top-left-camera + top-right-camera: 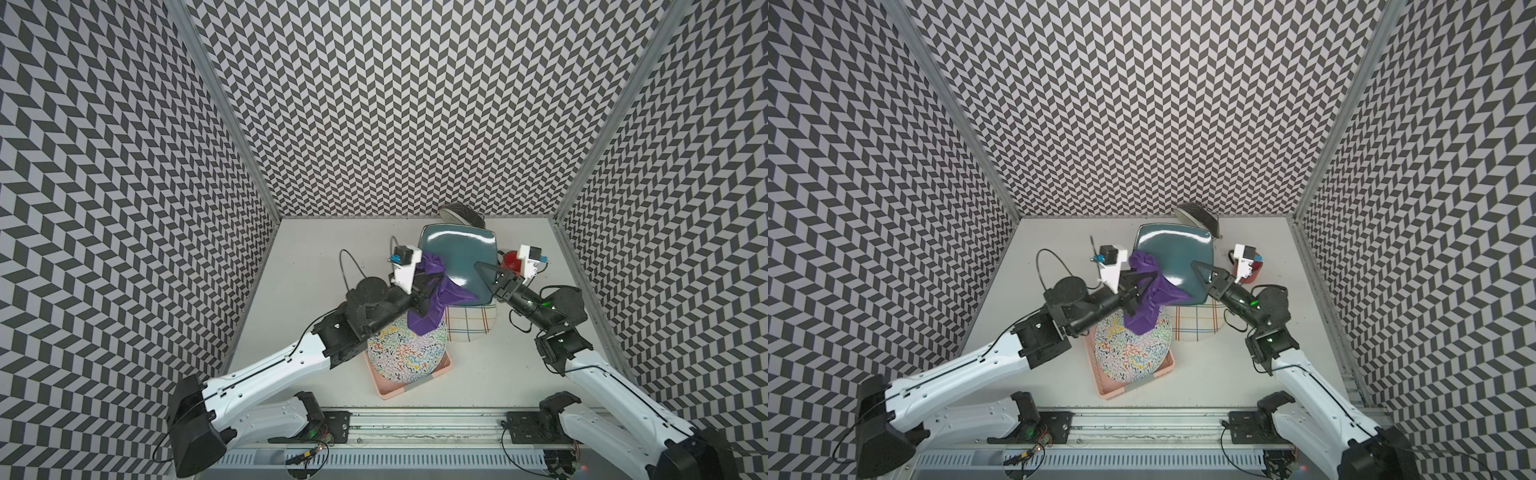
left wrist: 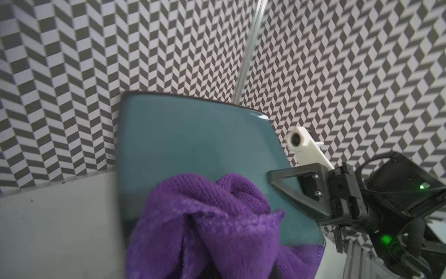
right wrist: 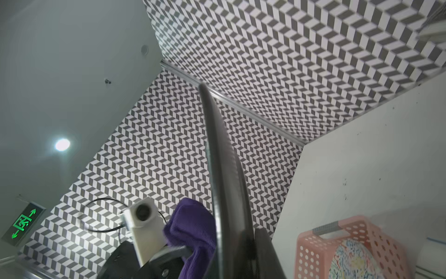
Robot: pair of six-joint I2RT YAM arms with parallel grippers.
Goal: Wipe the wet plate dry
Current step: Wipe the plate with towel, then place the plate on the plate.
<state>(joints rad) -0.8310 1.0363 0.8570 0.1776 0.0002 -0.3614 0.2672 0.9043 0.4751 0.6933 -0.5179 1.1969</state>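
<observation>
Now the right gripper (image 1: 483,269) clamps one edge of the teal plate (image 1: 455,251), held tilted above the table (image 1: 311,291), while the left gripper (image 1: 429,291), clenched on the purple cloth (image 1: 449,291), holds it against the plate's lower corner, bare glaze stretching upward beyond.

You see grey-and-white chevron-patterned walls (image 1: 395,104) enclosing a plain white counter (image 1: 498,365); a round ceiling light (image 3: 62,144) glows overhead.

Both top views reach me bright and even, walls (image 1: 395,104) bowing at the edges. A ceiling lamp (image 3: 62,144) flares in my right wrist view; the plate (image 1: 457,257) glints, the near cloth (image 2: 205,217) blurs.
</observation>
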